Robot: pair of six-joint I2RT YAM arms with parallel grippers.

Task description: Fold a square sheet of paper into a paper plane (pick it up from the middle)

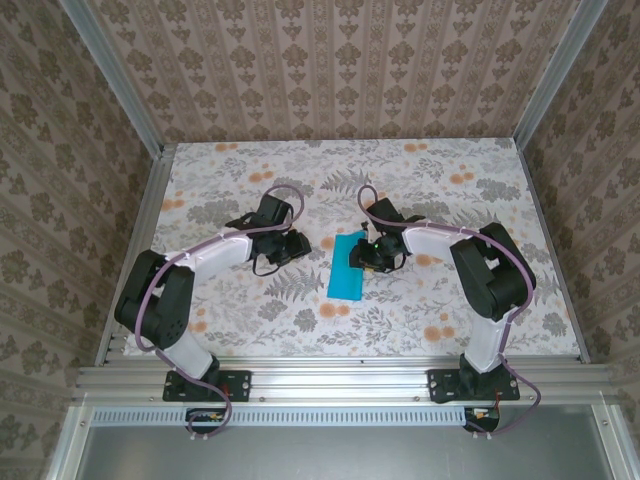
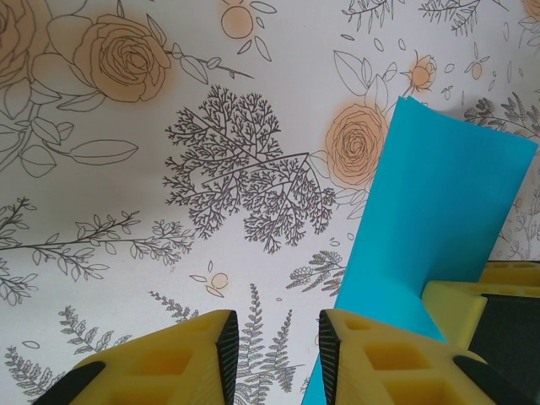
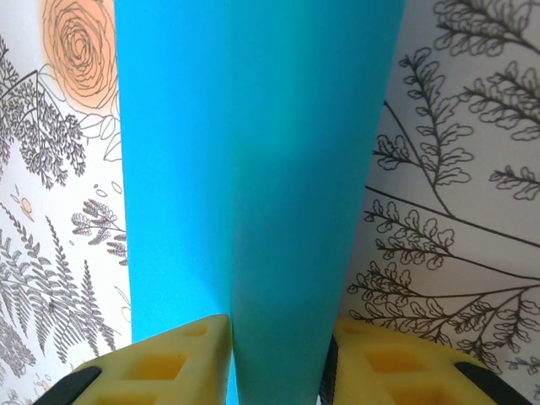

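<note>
The square sheet of paper [image 1: 348, 270], plain teal-blue, lies at the table's middle, bent lengthwise so it looks like a narrow strip from above. In the right wrist view a raised fold of the sheet [image 3: 278, 169] runs up between my right gripper's yellow fingers [image 3: 169, 367]. My right gripper [image 3: 277, 359] is open around that fold at the sheet's right side [image 1: 372, 255]. My left gripper [image 2: 278, 342] stands open just left of the sheet [image 2: 439, 202], with mostly tablecloth between its fingers. It hovers low at the sheet's left edge [image 1: 293, 246].
The table is covered by a floral cloth [image 1: 450, 190] with grey ferns and orange roses. Metal frame rails [image 1: 150, 200] and patterned walls close it in on three sides. A yellow finger of the right gripper [image 2: 472, 308] shows on the sheet in the left wrist view.
</note>
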